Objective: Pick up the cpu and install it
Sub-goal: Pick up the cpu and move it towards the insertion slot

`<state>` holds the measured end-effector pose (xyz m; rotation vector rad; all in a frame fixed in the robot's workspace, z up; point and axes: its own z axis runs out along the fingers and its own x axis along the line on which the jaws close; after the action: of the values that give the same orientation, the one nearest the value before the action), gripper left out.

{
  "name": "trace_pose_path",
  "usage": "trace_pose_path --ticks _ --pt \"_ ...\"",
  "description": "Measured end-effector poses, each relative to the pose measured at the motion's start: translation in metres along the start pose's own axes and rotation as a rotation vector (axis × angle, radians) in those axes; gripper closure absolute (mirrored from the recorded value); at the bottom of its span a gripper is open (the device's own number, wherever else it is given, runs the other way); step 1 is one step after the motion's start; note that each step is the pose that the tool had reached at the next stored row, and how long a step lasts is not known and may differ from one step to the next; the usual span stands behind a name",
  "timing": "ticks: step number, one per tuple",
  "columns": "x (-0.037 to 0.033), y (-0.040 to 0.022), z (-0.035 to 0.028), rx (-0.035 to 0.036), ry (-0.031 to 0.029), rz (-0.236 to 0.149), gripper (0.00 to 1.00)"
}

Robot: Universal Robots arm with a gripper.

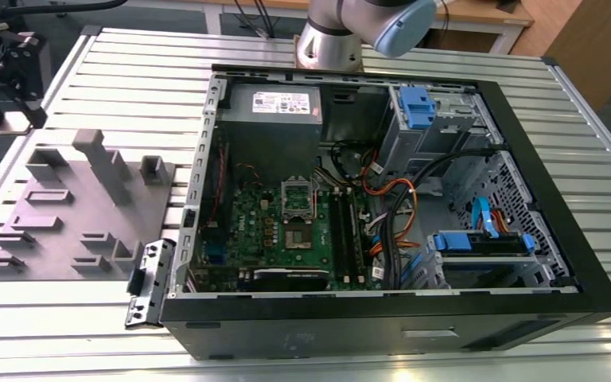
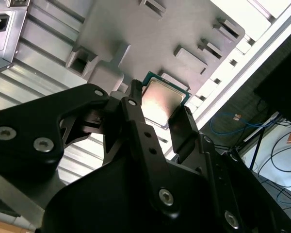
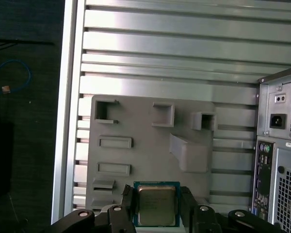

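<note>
The cpu (image 3: 156,204) (image 2: 162,99), a small square chip with a pale metal top and green rim, sits between my gripper's (image 3: 156,208) (image 2: 160,109) two black fingers (image 3: 127,205), which press on its opposite edges. In both wrist views it hangs above the grey fixture plate (image 3: 145,131) (image 2: 136,34). In the exterior view the open computer case (image 1: 391,310) lies on the table, with the green board (image 1: 274,231) and its metal socket frame (image 1: 298,199) inside. The arm's base (image 1: 332,44) stands behind the case.
The grey fixture plate (image 1: 72,215) with raised blocks and slots lies at the exterior view's left of the case, on the ribbed aluminium table (image 1: 125,334). Inside the case are a grey power supply (image 1: 274,103), blue drive brackets (image 1: 417,107) and orange cables (image 1: 391,191).
</note>
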<state>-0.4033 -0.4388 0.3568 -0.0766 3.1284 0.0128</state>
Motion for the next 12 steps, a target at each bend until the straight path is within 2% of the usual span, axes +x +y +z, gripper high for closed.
trace_pose_path --ticks 12 --pt "-0.0093 -0.0005 0.0001 0.0000 -0.0001 0.000 0.53"
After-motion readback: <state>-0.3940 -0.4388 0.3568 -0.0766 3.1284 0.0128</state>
